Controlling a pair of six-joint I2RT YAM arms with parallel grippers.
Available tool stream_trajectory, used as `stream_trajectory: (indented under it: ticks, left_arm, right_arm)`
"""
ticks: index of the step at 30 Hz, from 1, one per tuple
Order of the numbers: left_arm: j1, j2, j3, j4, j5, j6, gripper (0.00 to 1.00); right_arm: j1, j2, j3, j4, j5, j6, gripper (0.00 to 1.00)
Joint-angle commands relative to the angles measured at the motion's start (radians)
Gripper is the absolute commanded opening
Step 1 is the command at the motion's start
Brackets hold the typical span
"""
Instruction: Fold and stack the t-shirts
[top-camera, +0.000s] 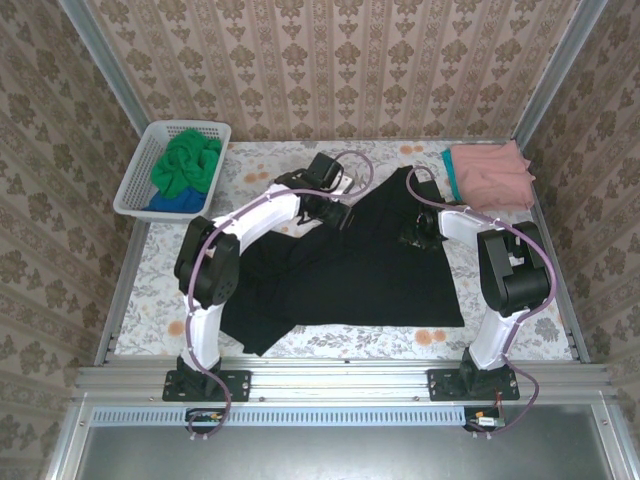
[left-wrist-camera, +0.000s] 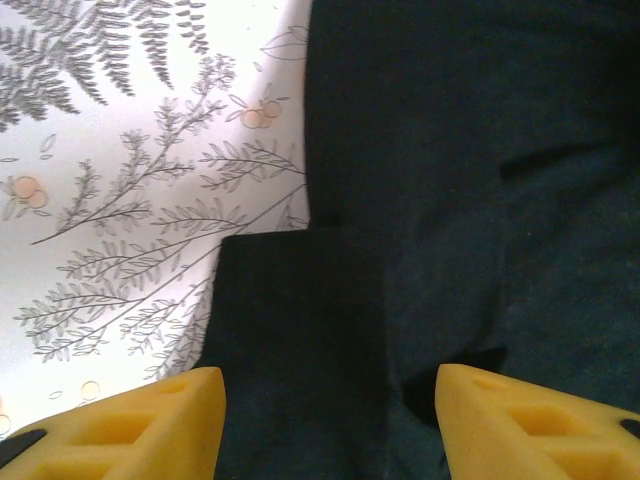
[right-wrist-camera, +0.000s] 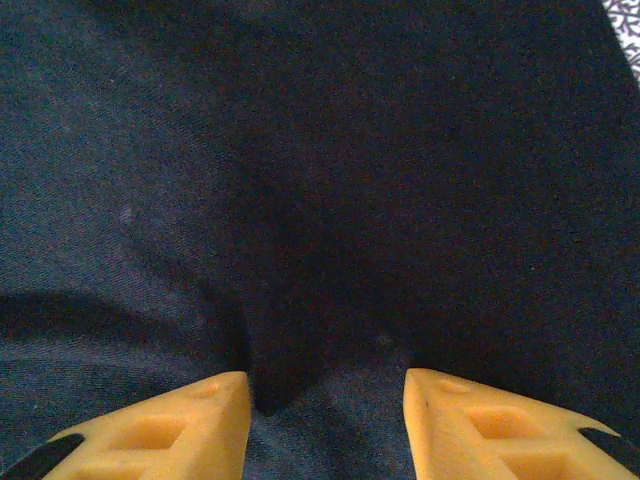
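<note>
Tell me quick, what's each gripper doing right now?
Left gripper: open, over the black t-shirt.
Right gripper: jaws apart on the black t-shirt; whether it grips cannot be told.

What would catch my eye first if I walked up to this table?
A big black t-shirt sprawls across the middle of the flowery table, with the left arm and right arm bent over its far part. At the far left a white basket holds a bright green t-shirt; at the far right lies a folded salmon pink t-shirt.
</note>
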Motion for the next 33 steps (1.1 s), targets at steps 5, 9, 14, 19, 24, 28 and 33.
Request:
stream_trajectory:
  ticks: [5, 9, 14, 19, 24, 28, 33]
  left_arm:
    - [-0.016, 0.095, 0.117, -0.040, -0.020, 0.015, 0.59]
    - [-0.018, 0.138, 0.166, -0.076, -0.036, 0.026, 0.59]
    - [-0.018, 0.161, 0.194, -0.095, -0.059, 0.037, 0.48]
    - [-0.018, 0.164, 0.210, -0.105, -0.066, 0.036, 0.31]
    - [-0.018, 0.150, 0.220, -0.110, -0.077, 0.034, 0.17]
    - [-0.016, 0.143, 0.226, -0.121, -0.084, 0.040, 0.07]
    - [0.005, 0.092, 0.225, -0.138, -0.111, 0.054, 0.06]
  right_arm:
    - [-0.003, 0.005, -0.020, 0.005, -0.021, 0.010, 0.46]
    - [-0.003, 0.003, -0.021, 0.007, -0.021, 0.010, 0.46]
    - [-0.004, 0.004, -0.023, 0.008, -0.023, 0.008, 0.47]
    - [-0.004, 0.003, -0.022, 0.011, -0.023, 0.007, 0.46]
    - [-0.004, 0.005, -0.021, 0.012, -0.023, 0.005, 0.46]
    - [-0.004, 0.004, -0.021, 0.012, -0.025, 0.003, 0.46]
    - [-0.004, 0.002, -0.021, 0.013, -0.025, 0.002, 0.46]
